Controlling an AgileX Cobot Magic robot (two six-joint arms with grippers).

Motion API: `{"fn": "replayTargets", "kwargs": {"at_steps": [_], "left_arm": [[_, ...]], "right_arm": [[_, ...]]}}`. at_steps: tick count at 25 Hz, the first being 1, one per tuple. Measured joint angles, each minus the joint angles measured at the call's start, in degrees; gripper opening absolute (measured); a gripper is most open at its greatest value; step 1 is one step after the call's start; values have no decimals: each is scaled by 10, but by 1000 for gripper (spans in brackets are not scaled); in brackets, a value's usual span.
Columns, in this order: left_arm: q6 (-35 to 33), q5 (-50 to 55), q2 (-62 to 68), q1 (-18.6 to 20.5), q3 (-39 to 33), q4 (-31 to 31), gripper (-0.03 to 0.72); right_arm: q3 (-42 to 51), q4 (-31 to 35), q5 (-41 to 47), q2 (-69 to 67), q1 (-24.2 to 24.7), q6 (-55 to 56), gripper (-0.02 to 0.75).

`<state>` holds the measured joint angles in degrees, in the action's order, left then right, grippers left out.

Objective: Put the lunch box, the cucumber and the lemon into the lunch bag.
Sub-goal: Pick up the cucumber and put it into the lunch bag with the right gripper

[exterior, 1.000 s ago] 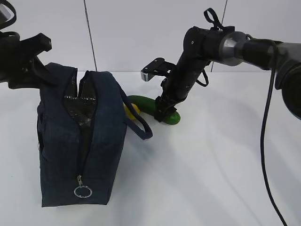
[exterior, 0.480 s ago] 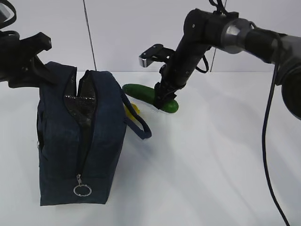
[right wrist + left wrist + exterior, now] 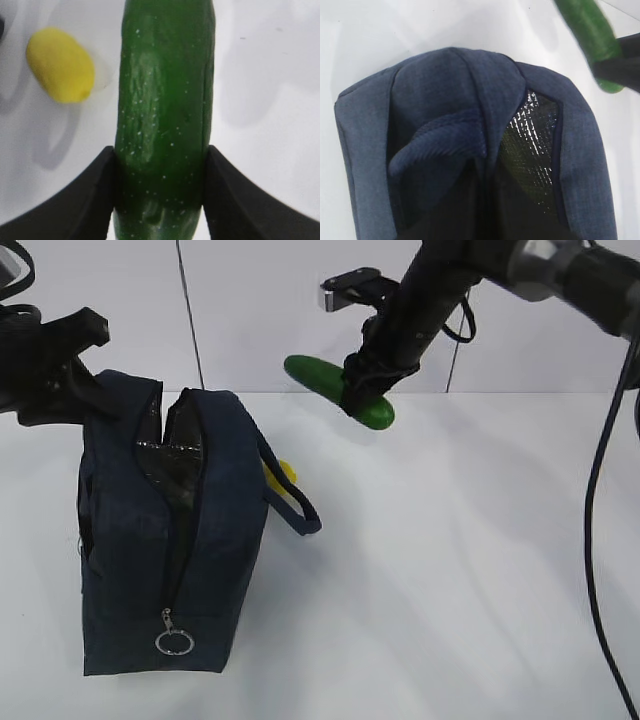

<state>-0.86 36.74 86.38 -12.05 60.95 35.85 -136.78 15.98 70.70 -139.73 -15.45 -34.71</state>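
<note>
My right gripper [image 3: 366, 390] is shut on the dark green cucumber [image 3: 330, 385] and holds it in the air, tilted, to the right of and above the lunch bag [image 3: 200, 540]. In the right wrist view the cucumber [image 3: 162, 115] sits between both fingers of the right gripper [image 3: 161, 165]. The yellow lemon [image 3: 284, 474] lies on the table behind the bag's handle [image 3: 296, 506] and shows at the upper left in the right wrist view [image 3: 61, 65]. The navy bag stands with its zipper open and foil lining [image 3: 530, 140] showing. My left gripper [image 3: 95, 390] holds the bag's far top edge. The lunch box is out of view.
The bag's silver ring pull [image 3: 172, 642] hangs low on its near end. The white table [image 3: 450, 570] stretches to the right of the bag. A thin dark pole [image 3: 190, 320] stands behind the bag. The cucumber's tip and the right finger show in the left wrist view [image 3: 587, 35].
My right gripper has lifted the cucumber off the table and carried it up. The lemon stays on the table. The bag and my left arm have not moved.
</note>
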Motion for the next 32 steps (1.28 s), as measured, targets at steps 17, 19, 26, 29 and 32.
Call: {"fn": "replayTargets", "kwargs": {"at_steps": [17, 19, 26, 29, 32], "left_arm": [[0, -22, 0, 0, 0, 0, 6], [0, -22, 0, 0, 0, 0, 6], [0, -23, 0, 0, 0, 0, 6], [0, -24, 0, 0, 0, 0, 6], [0, -25, 0, 0, 0, 0, 6]], "right_arm": [[-38, 29, 9, 150, 2, 375, 401], [-24, 30, 9, 184, -9, 385, 400], [109, -6, 13, 283, -77, 399, 400], [164, -22, 13, 310, -107, 416, 400], [202, -24, 13, 322, -138, 434, 400]]}}
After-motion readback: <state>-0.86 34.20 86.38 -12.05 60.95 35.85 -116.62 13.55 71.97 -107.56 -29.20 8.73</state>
